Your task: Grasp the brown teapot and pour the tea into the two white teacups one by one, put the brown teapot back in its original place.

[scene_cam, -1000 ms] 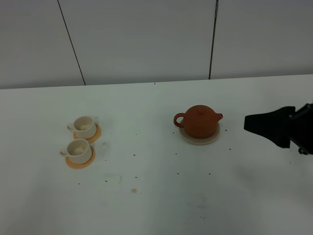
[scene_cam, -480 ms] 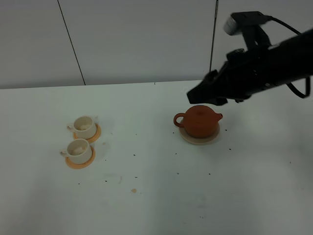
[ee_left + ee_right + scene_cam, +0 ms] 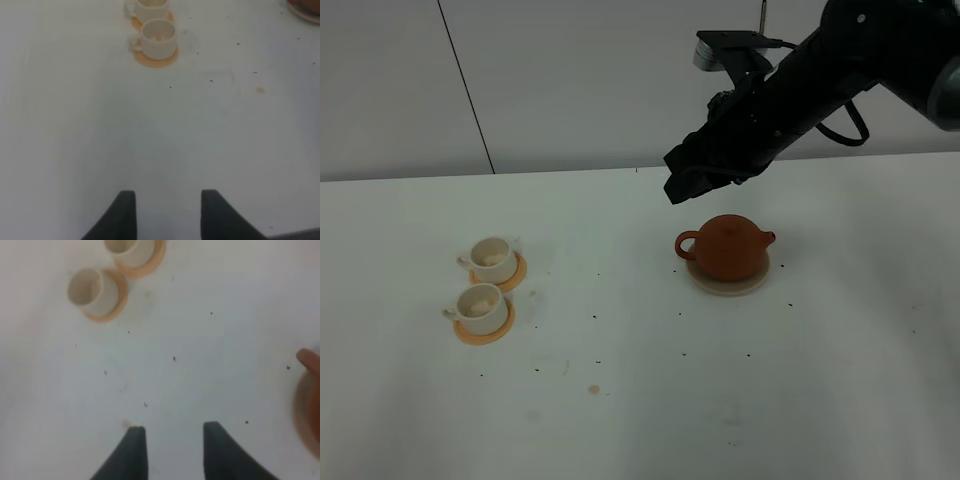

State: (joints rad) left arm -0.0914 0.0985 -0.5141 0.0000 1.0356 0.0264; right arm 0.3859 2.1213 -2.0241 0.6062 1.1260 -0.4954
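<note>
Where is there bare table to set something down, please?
Between the cups and the teapot lies the widest bare stretch; the front of the table and the side right of the teapot are free too. The cups crowd together, and the right gripper hangs near the teapot's handle.

A wide white table (image 3: 620,420) fills the lower part of the high view and reaches a pale grey wall (image 3: 600,80) behind it. The wall is made of flat panels. One thin dark seam (image 3: 466,85) runs slanted, its top more to the left, and a second seam (image 3: 761,10) shows only at the top edge, further right. The table surface is matt and dotted with small dark specks (image 3: 595,317). One small brownish stain (image 3: 593,389) lies near the front. The light is soft and even and gives only faint, blurred shadows on the table. Both wrist views show the same white, speckled surface.
</note>
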